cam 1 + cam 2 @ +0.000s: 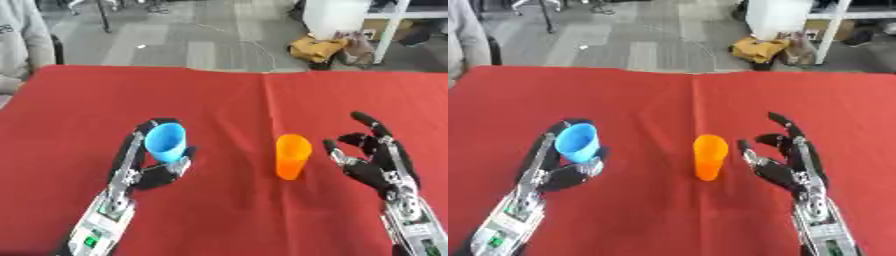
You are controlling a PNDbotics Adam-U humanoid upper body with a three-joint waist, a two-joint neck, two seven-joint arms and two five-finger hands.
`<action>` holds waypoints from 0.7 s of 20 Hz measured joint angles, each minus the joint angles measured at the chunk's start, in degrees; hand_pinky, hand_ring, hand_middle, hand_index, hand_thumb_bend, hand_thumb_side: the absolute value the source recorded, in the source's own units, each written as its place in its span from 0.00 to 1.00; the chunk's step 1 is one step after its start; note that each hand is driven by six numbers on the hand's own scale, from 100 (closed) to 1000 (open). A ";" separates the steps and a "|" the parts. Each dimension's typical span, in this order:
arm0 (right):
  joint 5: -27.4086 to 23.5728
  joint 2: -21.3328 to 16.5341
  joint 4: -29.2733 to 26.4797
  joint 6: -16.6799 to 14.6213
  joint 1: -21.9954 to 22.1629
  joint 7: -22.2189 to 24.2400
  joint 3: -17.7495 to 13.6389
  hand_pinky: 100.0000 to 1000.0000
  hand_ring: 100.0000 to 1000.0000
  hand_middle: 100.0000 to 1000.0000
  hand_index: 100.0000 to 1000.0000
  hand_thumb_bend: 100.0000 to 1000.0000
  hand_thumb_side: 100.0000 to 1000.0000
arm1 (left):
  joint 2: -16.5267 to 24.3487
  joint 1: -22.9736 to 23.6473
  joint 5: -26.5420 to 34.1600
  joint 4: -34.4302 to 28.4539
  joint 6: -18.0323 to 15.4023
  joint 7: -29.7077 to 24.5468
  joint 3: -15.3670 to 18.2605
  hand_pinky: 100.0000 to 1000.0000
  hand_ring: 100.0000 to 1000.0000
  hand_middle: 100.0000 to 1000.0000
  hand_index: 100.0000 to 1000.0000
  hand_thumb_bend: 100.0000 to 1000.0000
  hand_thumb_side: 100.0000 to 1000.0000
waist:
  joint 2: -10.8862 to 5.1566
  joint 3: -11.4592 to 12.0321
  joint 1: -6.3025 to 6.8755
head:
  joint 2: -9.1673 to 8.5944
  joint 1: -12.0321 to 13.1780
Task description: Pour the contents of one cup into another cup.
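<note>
On the red counter: two cups and two robot hands share the near half of the cloth-covered counter (pixel 227 95), with bare cloth beyond them to the far edge.
Left hand: the left hand (pixel 150 167) has its fingers curled round the blue cup (pixel 165 141), held near the left side with its open mouth tipped toward the camera.
Blue cup's contents: nothing can be made out inside it from either eye view.
Orange cup: the orange cup (pixel 292 156) stands upright on the counter, right of centre, well apart from the blue one and untouched.
Right hand: the right hand (pixel 374 161) is in motion just to the right of the orange cup, fingers spread apart and gripping nothing, a gap showing between fingertips and cup.
Step in hand: by the look of it the source cup is grasped and the pour has not begun; the cups are too far apart for anything to pass between them.
Next move: judged from this layout, the blue cup needs carrying rightward until its lip sits over the orange cup's mouth, then tilting; the right hand could steady the receiver.
Risk: the tall, narrow orange cup may tip if knocked.
Count: two cups, one blue and one orange; two hands.
</note>
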 measured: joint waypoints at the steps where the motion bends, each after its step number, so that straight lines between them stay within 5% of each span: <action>1: 0.08 -0.01 0.35 -0.29 0.01 0.26 0.00 0.77 0.62 0.91 0.89 0.39 0.02 | 0.20 0.34 0.38 -0.72 0.23 -0.20 0.00 0.46 0.44 0.44 0.70 0.31 0.00 | 0.00 0.07 0.00 | 0.00 -0.10; 14: 3.33 -0.32 4.49 -4.65 0.46 6.34 0.59 0.79 0.65 0.94 0.92 0.45 0.07 | 0.51 3.74 2.12 -3.83 1.68 -0.84 0.00 0.47 0.44 0.45 0.71 0.33 0.00 | -0.12 0.91 0.17 | -0.01 -1.16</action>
